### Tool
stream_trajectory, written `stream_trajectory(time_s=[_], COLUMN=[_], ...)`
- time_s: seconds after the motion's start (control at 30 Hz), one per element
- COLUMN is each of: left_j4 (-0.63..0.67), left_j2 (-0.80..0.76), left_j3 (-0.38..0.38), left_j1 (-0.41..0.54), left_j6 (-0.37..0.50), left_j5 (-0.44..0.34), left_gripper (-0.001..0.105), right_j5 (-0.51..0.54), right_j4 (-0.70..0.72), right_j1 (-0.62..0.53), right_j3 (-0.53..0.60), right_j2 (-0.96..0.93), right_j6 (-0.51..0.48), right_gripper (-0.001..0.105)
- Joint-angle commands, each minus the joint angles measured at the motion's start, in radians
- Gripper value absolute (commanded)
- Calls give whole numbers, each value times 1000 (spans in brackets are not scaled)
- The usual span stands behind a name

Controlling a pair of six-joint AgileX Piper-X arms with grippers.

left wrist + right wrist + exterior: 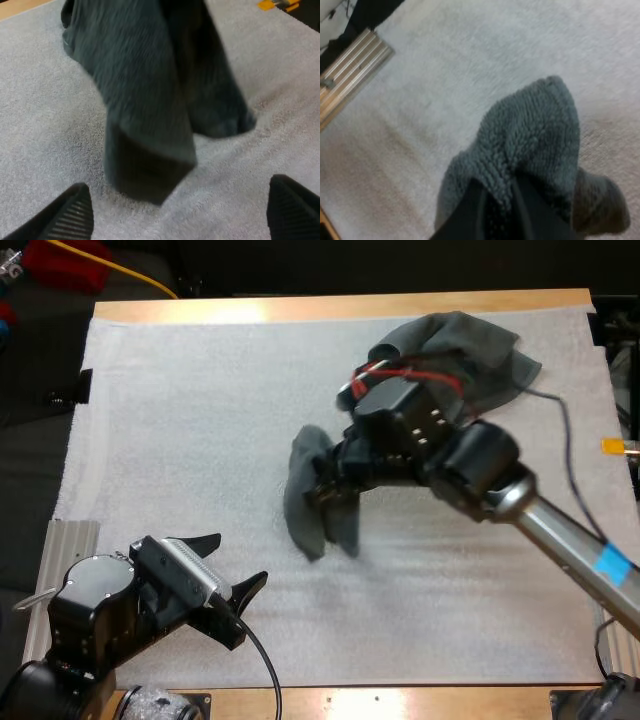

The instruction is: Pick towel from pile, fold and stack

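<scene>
Towel (310, 505) of dark grey-green cloth hangs in a long, loose fold from the right gripper (325, 490), near the middle of the white mat (180, 420). In the right wrist view the two black fingers (475, 210) are pinched on a bunched top edge of the towel, with the fleecy cloth pressed between them and bulging up over their tips. The rest of the cloth drops toward the mat in two narrow lobes. The lower ends are at or just above the mat's surface, and I cannot tell whether they touch it. The left gripper (242, 557) is high over the mat's near left part, well apart from the towel and pointing toward it. Its fingers are spread wide, with nothing between them and only bare mat below. In the left wrist view the hanging cloth is straight ahead of those parted fingertips. A second, crumpled towel (470, 355) lies in a heap at the mat's far right part, beyond the right arm. The mat covers most of the wooden table (330, 308).
</scene>
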Motion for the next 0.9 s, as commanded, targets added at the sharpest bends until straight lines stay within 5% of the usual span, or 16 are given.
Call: stream_trajectory(time_s=[0.0,0.7,0.8,0.87], left_j4=[-5,-3,-3,-3], left_j2=[0,0,0,0], left_j3=[-8,-8,-8,-8], left_j1=[-2,-2,-2,-2], left_j6=[-6,-6,-6,-6], left_j5=[4,4,4,4], left_gripper=[69,69,69,69], right_j5=[6,348,348,349], right_j4=[-16,-42,-11,9], right_j1=[0,-62,-94,-102], right_j3=[17,400,409,407], right_j2=[5,14,14,9], right_j6=[-4,-26,-20,-19], right_gripper=[2,4,15,38])
